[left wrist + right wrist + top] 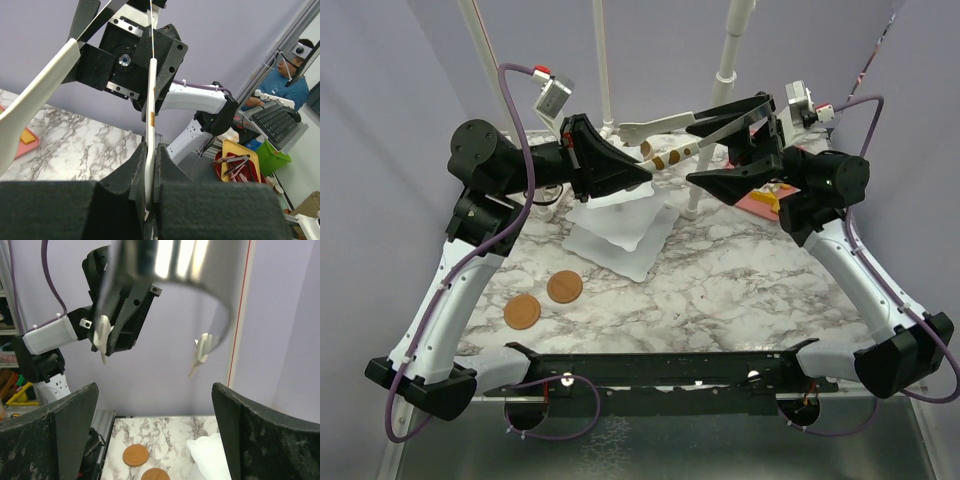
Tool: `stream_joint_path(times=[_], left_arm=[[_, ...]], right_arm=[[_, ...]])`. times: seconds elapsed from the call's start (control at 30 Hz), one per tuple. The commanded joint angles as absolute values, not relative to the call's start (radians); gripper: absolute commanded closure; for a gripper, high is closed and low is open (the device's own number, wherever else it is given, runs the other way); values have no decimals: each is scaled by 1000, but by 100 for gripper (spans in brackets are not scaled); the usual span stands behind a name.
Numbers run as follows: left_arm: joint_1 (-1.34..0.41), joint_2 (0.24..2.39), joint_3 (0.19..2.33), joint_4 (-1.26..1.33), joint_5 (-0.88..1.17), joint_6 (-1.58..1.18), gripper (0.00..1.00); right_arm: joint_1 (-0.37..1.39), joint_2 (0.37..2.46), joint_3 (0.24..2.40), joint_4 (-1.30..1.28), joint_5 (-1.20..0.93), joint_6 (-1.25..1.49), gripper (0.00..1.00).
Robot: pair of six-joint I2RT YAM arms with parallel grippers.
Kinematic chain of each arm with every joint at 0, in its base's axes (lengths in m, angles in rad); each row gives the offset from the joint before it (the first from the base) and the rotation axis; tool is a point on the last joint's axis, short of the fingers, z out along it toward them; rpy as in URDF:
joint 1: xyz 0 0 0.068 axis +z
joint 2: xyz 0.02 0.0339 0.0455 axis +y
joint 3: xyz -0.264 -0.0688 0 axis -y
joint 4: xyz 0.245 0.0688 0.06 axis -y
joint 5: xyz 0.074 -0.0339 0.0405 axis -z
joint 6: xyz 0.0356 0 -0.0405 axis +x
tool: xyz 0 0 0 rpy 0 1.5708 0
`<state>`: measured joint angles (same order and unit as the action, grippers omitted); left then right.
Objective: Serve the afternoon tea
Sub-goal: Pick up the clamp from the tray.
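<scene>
1. Two flat brown rounds [563,288] lie on the bench [740,270], left of the white stand [620,235] and nearer to me.
2. The left gripper [642,177] hangs over the stand, pinching one arm of the tongs [665,125].
3. The right gripper [698,147], right of the stand, is spread wide around the tongs' bent end.
4. A pink tray [756,202] lies farther right of the stand.

No text, label, brand or number is legible on anything in view.
</scene>
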<state>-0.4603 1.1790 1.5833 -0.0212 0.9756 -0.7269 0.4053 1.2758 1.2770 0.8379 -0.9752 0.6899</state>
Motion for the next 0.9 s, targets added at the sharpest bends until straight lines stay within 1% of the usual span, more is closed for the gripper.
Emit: stream_joint_path(times=[0.0,0.1,0.33,0.47,0.57,0.67,0.7,0.87], left_arm=[[-471,1160,1564,85,1029,-759,100],[-473,1158,1560,100,1025,-759,100],[-480,1169,1533,130,1014,-757,100],[-485,1183,1527,146,1004,-756,100],[-490,1191,1530,152,998,-754,100],[-495,1194,1535,153,991,-747,100],[-495,1195,1535,153,988,-744,100],[-495,1202,1538,153,981,-726,100]], right_arm=[[405,1297,1244,1031,-881,736,0],[405,1302,1244,1039,-856,754,0],[419,1341,1262,1179,-915,848,0],[441,1345,1255,1202,-906,846,0],[448,1337,1239,1180,-850,798,0],[452,1319,1201,1149,-719,774,0],[458,1320,1193,1168,-706,784,0],[486,1355,1220,1268,-798,903,0]])
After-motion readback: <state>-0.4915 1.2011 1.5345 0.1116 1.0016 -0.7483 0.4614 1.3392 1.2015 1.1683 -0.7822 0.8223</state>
